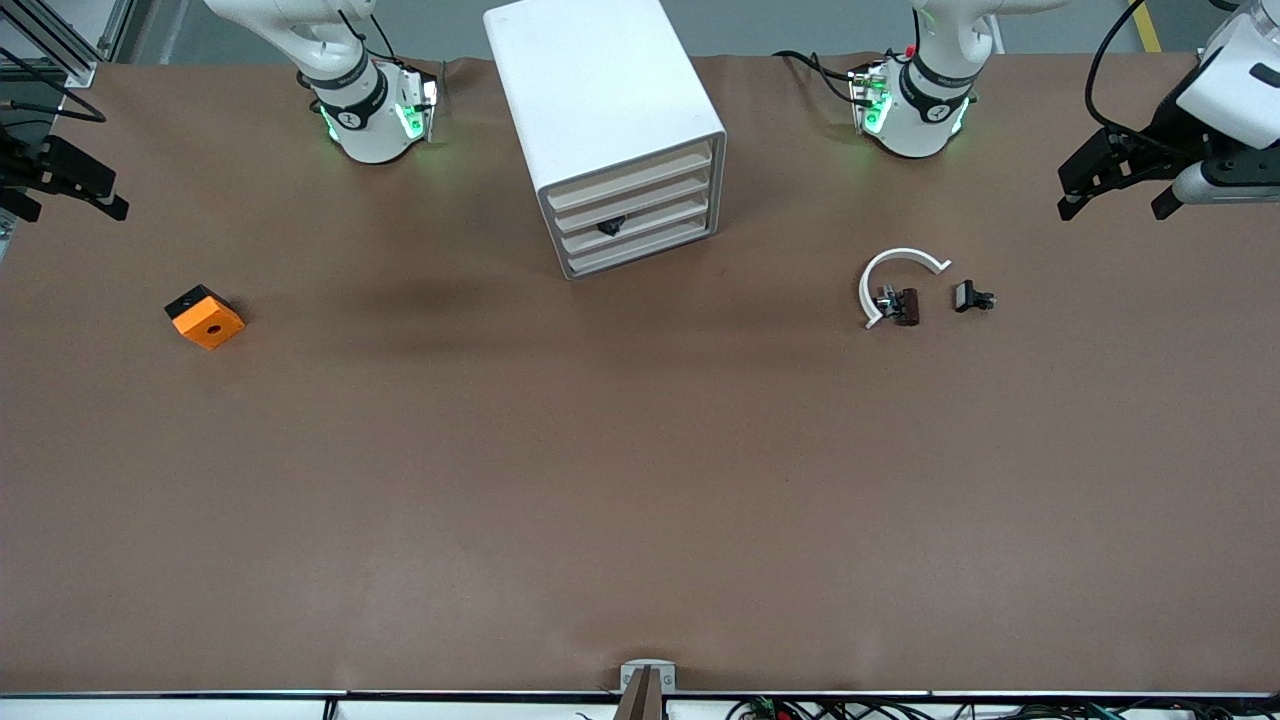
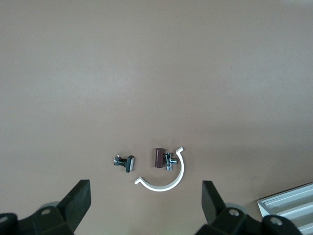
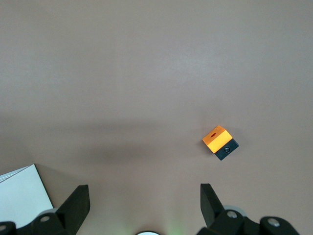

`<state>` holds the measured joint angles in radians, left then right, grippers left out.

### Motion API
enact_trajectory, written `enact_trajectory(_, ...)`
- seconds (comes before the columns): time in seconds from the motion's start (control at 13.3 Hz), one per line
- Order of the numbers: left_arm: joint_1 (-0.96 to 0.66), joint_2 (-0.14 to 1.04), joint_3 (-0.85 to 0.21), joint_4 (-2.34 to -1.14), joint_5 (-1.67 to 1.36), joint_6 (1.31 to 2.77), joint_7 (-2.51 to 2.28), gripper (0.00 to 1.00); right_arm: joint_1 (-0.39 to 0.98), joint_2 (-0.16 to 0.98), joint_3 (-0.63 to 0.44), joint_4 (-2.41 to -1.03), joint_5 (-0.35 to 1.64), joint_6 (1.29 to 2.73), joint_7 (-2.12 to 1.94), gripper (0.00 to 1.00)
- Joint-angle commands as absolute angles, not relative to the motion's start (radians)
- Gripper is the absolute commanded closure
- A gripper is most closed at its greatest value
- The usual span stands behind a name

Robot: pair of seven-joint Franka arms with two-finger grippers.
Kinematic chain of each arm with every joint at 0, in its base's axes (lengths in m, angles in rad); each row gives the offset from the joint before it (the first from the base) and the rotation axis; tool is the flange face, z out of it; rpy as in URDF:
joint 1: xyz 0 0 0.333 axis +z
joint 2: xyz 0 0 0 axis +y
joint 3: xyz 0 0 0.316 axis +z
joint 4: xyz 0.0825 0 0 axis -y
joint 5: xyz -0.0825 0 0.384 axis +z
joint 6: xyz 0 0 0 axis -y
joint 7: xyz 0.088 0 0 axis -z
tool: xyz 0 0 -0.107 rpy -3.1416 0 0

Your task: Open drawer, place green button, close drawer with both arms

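cabinet (image 1: 600, 90): white
drawer fronts (image 1: 632, 205): pale beige
cube (image 1: 208, 322): orange on black
ring (image 1: 900, 262): white
table (image 1: 640, 500): brown

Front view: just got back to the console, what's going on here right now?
Nothing is being handled. The left pincer and the right pincer both hang open at their own ends of the table, holding nothing. The cabinet stands between the arm bases with all four drawers shut; a small dark thing shows at the third drawer. The orange cube, white ring and small black parts lie untouched.
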<state>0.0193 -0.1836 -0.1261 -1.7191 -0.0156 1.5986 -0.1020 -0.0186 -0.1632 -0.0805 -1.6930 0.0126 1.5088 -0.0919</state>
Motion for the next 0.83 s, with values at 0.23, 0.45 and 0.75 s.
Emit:
enact_trajectory(0.23,0.011,-0.186,-0.123,-1.733,0.002,1.601,-0.129,0.0,-0.026,-0.198,-0.077,-1.721,0.002,1.522,-0.121,0.0)
enact_trajectory(0.45,0.011,-0.167,-0.123,-1.718,0.0,1.601,-0.13,0.0,-0.026,-0.198,-0.077,-1.721,0.002,1.525,-0.144,0.0)
enact_trajectory(0.75,0.011,-0.12,-0.115,-1.655,0.003,1.582,-0.123,0.0,-0.028,-0.198,-0.077,-1.721,0.002,1.525,-0.146,0.0)
